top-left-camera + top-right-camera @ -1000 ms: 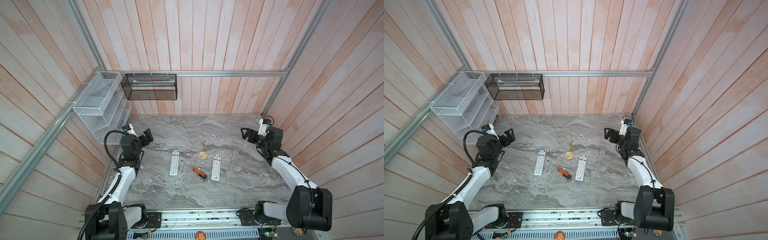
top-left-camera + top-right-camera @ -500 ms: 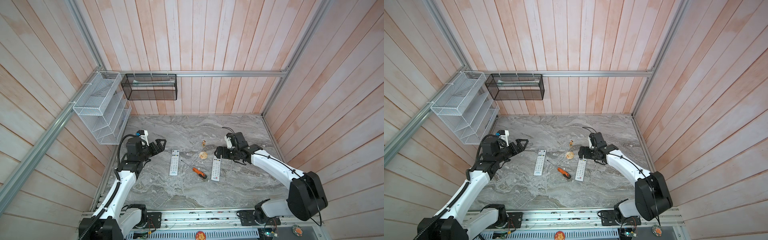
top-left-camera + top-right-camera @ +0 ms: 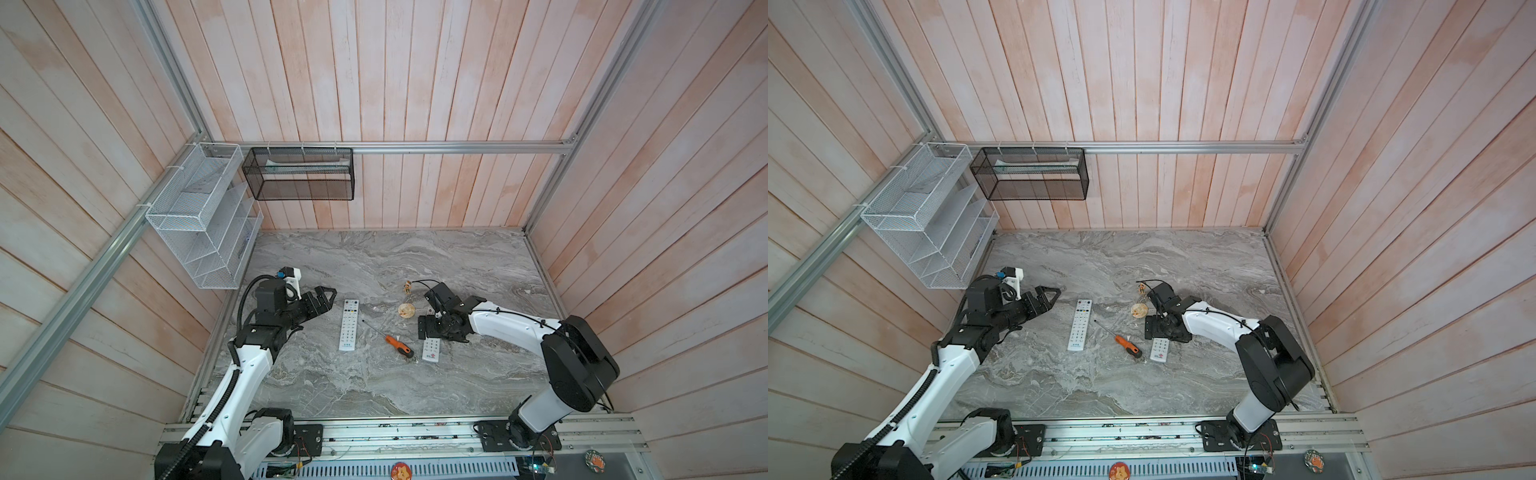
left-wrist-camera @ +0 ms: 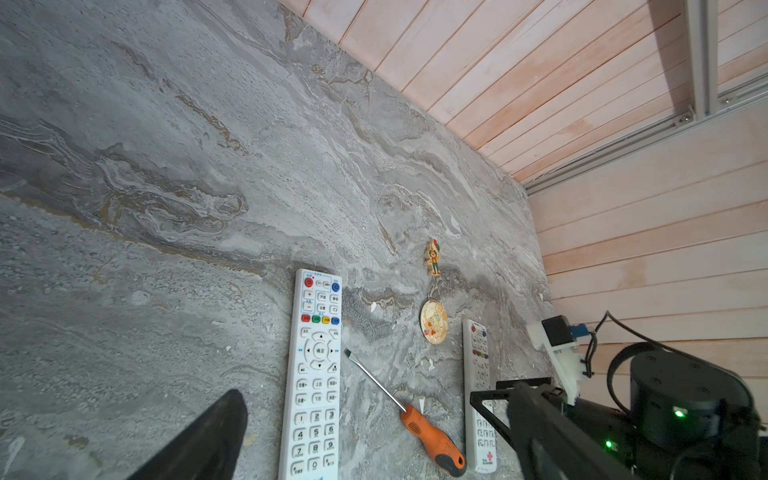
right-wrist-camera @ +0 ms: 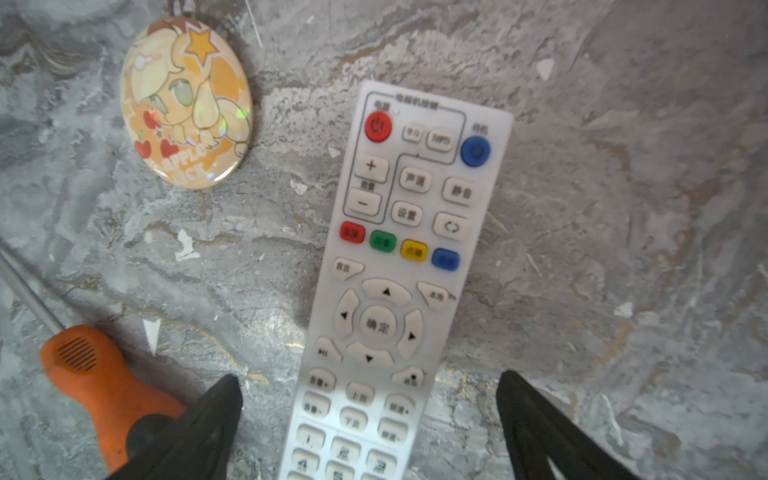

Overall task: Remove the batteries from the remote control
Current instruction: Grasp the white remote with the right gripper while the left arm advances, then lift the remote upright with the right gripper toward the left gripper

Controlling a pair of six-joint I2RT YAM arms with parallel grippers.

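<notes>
Left hand [image 3: 327, 300]: mine; jaws wide, holding nothing; hovers above the counter [image 3: 374, 386], near the top end of the left remote [image 3: 348, 325], on its outer side.
Right hand [image 5: 369, 382]: mine; jaws wide, one finger [image 5: 216, 415] on each side of the right remote [image 5: 409, 249], about mid-length; both fingers stand clear of its edges, nothing gripped.
Right remote: white, flat on the counter, buttons up; in both top views my hand covers its upper part and only the lower end shows.
Left remote: white, flat, buttons up, roughly parallel to the right one, well apart from it.
Batteries: can't see them; both remotes lie face up, backs hidden.
Screwdriver [image 3: 398, 345]: orange handle, lying tilted between the remotes; handle end just beside the right remote, blade tip toward the left one.
Badge [image 5: 186, 104]: round, cartoon print, flat, near the right remote's top corner on the screwdriver side.
Figure [image 4: 433, 257]: small flat cartoon piece, just past the badge toward the back wall.
</notes>
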